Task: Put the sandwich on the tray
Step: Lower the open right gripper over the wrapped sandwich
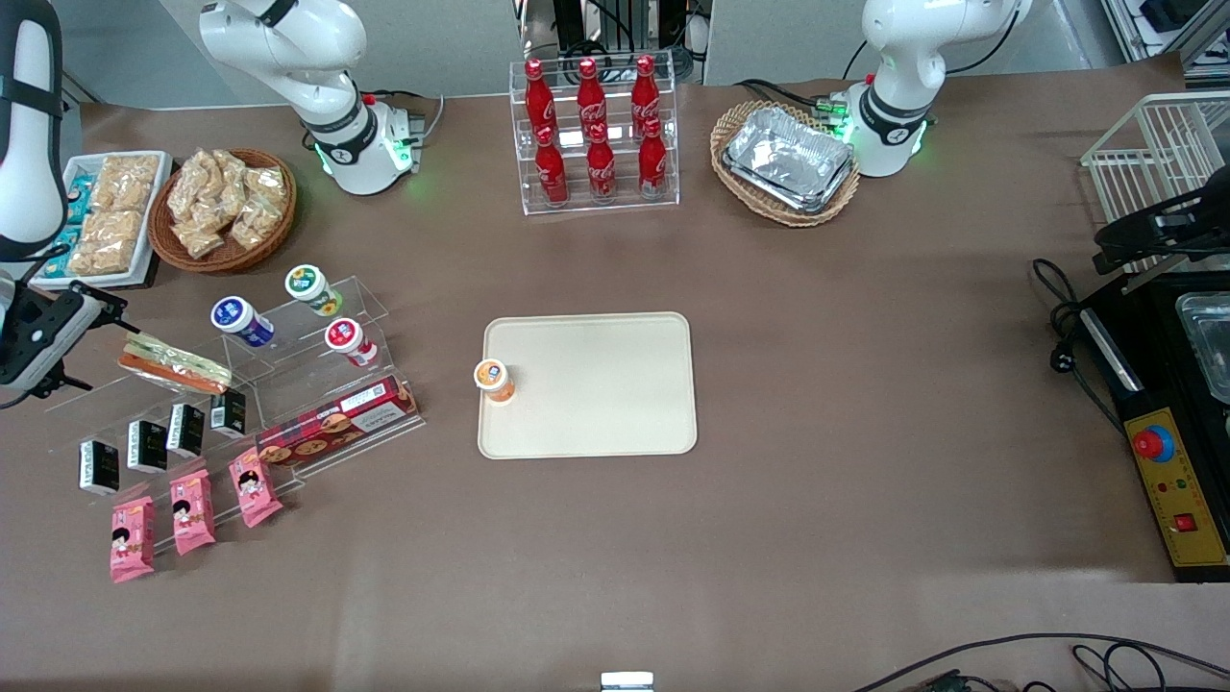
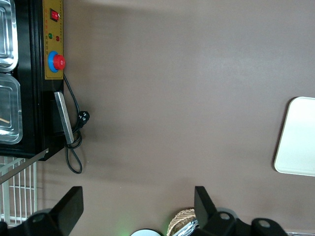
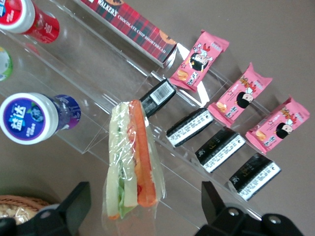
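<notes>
Pink snack packets (image 1: 192,512) are lying nearest the camera while the gripper (image 3: 142,216) is hovering, jaws wide open and empty, over the sandwich (image 3: 132,160) on the clear shelf (image 1: 231,384), well apart from the tray (image 1: 588,384).

One sandwich (image 1: 173,363), one tray (image 1: 588,384), two grippers (image 1: 72,332), six cola bottles (image 1: 596,130), four yoghurt cups (image 1: 288,322), three pink snack packets (image 1: 192,511), four black packets (image 1: 159,440), one cookie box (image 1: 336,421).

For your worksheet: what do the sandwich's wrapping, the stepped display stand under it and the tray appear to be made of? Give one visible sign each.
Sandwich wrap: thin clear film, crinkled and glinting. Stepped stand: clear, probably acrylic; the table shows through, edges catch light. Tray: matte cream, likely plastic; smooth with rounded corners. The gripper hovers open above the sandwich.
</notes>
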Available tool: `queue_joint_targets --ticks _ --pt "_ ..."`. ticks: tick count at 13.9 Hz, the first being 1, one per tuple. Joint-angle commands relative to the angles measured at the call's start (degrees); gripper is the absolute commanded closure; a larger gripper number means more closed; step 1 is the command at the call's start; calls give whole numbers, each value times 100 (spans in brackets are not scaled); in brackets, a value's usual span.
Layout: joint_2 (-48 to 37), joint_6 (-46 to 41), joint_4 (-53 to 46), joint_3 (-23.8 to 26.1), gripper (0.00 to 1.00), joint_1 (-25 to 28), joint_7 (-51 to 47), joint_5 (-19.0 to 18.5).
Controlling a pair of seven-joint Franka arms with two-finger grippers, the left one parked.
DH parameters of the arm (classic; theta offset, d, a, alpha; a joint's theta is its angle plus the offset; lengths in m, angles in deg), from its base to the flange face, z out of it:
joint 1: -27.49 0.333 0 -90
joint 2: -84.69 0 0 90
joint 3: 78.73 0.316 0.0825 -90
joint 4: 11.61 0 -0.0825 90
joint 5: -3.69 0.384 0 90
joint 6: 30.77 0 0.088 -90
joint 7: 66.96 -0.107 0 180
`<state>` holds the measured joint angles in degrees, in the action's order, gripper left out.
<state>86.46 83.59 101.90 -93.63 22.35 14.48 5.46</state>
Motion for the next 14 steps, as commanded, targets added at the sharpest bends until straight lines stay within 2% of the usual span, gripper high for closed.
queue_joint_targets --ticks 1,14 --pt "-203 279 496 -12 0 -48 187 -37" --pt "-274 1474 1445 -135 0 -57 223 -37"
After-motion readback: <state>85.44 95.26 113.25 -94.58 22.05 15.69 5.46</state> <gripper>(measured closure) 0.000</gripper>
